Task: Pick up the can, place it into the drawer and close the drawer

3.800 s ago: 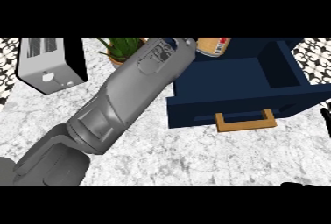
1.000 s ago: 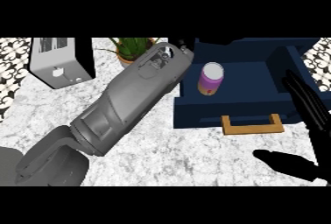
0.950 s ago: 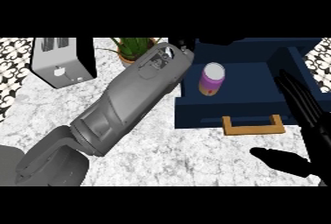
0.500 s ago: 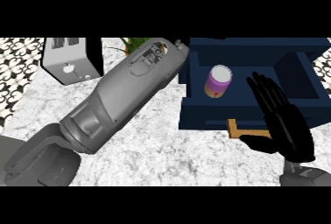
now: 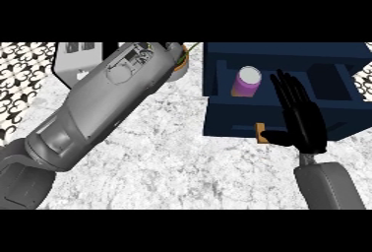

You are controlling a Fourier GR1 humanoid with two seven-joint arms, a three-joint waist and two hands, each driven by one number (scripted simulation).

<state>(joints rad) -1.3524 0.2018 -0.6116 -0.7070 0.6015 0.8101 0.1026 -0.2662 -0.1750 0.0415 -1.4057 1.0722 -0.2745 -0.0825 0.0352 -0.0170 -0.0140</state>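
The purple can point(image 5: 245, 82) with a pale top stands upright inside the open dark blue drawer point(image 5: 328, 55), at its left side. My right hand point(image 5: 300, 116) is open, fingers straight and pointing up, and it lies over the drawer's front panel point(image 5: 227, 125). It covers most of the tan handle point(image 5: 259, 134). My grey left forearm point(image 5: 102, 103) runs from the lower left to the top middle. Only a dark bit of my left hand point(image 5: 175, 47) shows past the wrist, left of the drawer and apart from the can.
A white toaster point(image 5: 75, 64) stands at the back left, partly behind the left forearm. A green plant point(image 5: 192, 47) peeks out beside the drawer's left corner. Patterned tiles point(image 5: 22, 74) line the far left. Marble counter point(image 5: 181, 167) lies in front.
The can, held up at the drawer 3.8 s ago, now stands inside it. My right hand rose from the lower right edge to the drawer's front, over the handle.
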